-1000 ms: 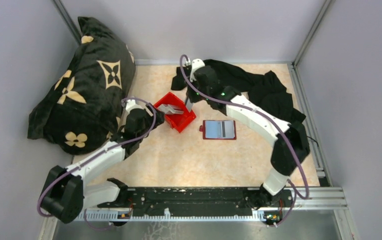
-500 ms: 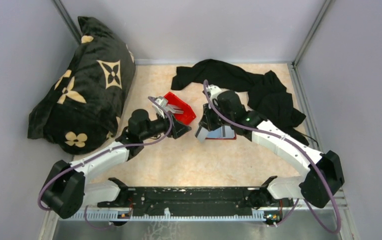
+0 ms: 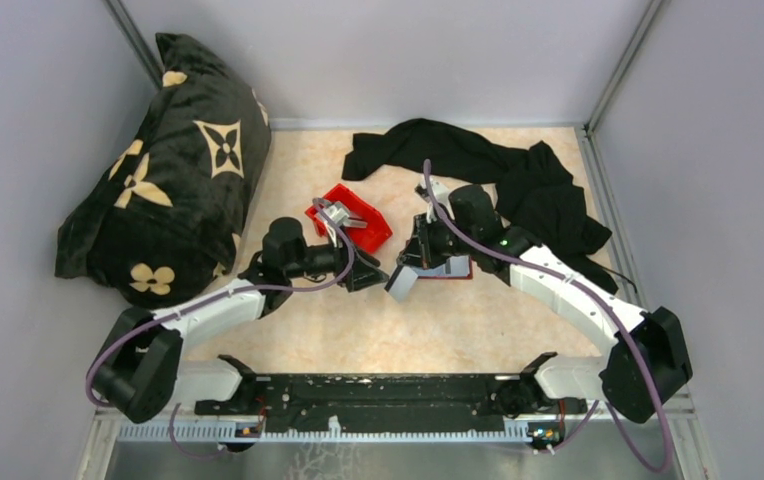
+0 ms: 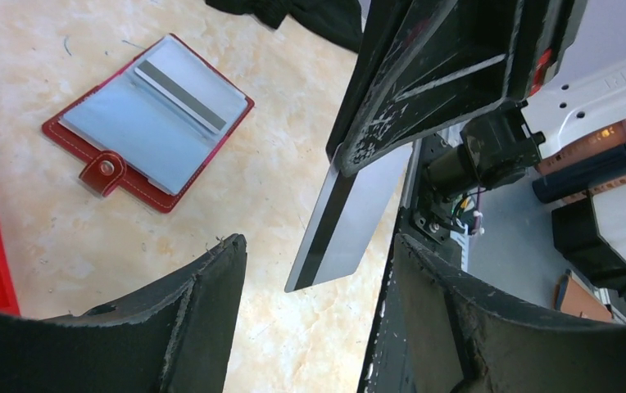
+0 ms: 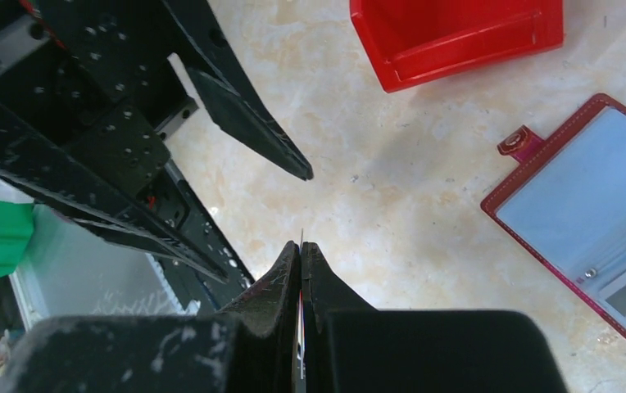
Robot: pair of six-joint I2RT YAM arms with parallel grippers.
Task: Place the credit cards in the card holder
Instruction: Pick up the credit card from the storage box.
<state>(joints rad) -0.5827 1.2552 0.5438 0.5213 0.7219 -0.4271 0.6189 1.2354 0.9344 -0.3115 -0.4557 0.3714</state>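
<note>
My right gripper is shut on a pale grey credit card with a dark stripe and holds it above the table. The left wrist view shows this card hanging from the right fingers, in line with my open, empty left gripper. In the right wrist view the card is edge-on between the shut fingers. The dark red card holder lies open on the table with one striped card in a pocket. It also shows in the right wrist view and is partly hidden under the right arm in the top view.
A bright red plastic bin holding more pale cards stands behind my left gripper. Black cloth lies at the back right. A black patterned cushion fills the left side.
My right gripper has come from the bin toward the near centre with a card in it. My left arm has swung right, its open gripper now facing that card.
</note>
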